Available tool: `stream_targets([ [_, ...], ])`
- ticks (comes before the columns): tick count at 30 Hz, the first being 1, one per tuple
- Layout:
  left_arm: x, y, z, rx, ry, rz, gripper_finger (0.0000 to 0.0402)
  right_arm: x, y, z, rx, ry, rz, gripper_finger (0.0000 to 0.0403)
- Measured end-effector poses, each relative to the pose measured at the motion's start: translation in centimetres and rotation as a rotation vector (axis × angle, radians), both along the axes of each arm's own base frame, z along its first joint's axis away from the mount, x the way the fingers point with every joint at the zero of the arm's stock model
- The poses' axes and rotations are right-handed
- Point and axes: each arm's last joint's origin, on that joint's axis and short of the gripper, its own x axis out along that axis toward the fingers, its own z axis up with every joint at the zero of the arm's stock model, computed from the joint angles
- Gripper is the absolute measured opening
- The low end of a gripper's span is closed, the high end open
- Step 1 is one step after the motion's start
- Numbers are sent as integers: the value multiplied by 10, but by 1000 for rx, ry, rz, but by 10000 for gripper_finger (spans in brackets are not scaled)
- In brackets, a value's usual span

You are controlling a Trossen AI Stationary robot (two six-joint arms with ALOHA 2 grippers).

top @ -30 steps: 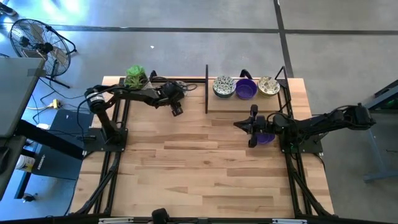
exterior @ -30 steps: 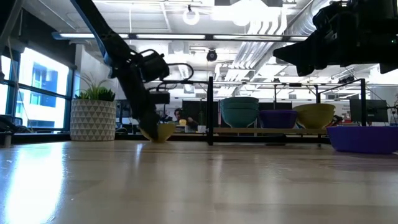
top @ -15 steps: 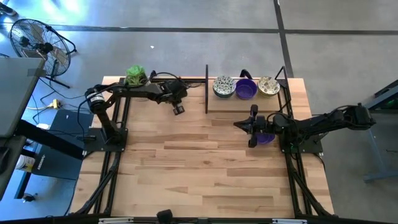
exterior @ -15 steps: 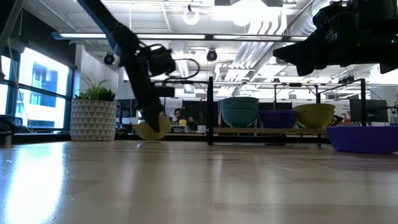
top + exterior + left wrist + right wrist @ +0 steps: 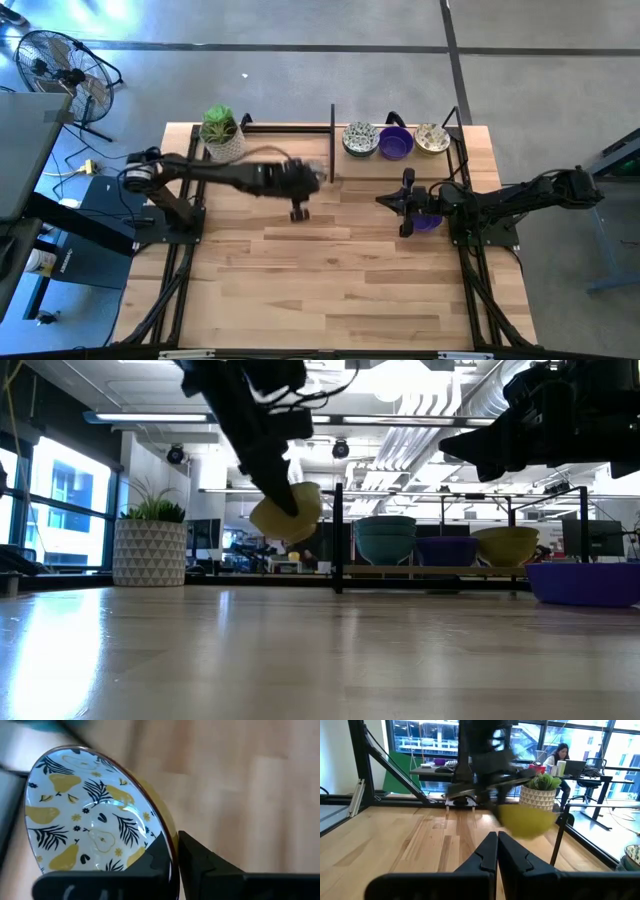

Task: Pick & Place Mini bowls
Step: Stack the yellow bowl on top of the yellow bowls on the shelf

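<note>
My left gripper (image 5: 299, 213) is shut on a mini bowl (image 5: 95, 815), yellow outside and white inside with yellow pears and dark leaves. It hangs above the table's middle, left of the black post; the low view shows the bowl (image 5: 287, 512) in the air. More mini bowls, speckled (image 5: 360, 139), purple (image 5: 396, 143) and speckled (image 5: 432, 138), some of them stacked, stand on a raised shelf at the far right. My right gripper (image 5: 405, 204) waits shut at the right, level, beside a purple bowl (image 5: 428, 222) that rests on the table. My left gripper pinches the bowl's rim (image 5: 167, 845), one finger inside the bowl (image 5: 159, 854) and one outside (image 5: 197, 857). The fingers slant down from the table's left. The bowl is lifted clear of the table and hangs tilted, its opening turned sideways.
A white pot with a green plant (image 5: 220, 130) stands at the far left corner. An upright black post (image 5: 332, 140) marks the shelf's left end, and a dark frame runs around the shelf. Bare wood lies across the table's middle and near side.
My left gripper has swung from the far side, near the plant pot, toward the table's middle and risen. The yellow bowl, which stood on the table by the pot, has come up with it and now hangs tilted, clear of the table.
</note>
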Motion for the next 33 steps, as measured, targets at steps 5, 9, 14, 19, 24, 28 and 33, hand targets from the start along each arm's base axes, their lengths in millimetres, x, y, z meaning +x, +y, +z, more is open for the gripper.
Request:
stream_targets([
  [5,2,-56,-1,-47,-15,-109,20,0,0,0,0,1,0,0],
  [9,14,-80,-13,-86,-67,-134,12,0,0,0,0,-2,0,0],
  [14,30,-79,-20,-117,-144,-126,12,0,0,1,0,-8,-2,0],
  [19,54,-67,-36,-126,-111,-108,12,1,0,1,3,-11,4,0],
  [24,73,-57,-33,-107,-104,-108,12,1,0,1,7,-4,4,0],
  [28,78,-53,-39,-102,-47,-101,12,1,0,-1,8,2,5,0],
  [33,78,-49,-38,-111,-43,-102,12,2,0,-1,7,5,4,0],
])
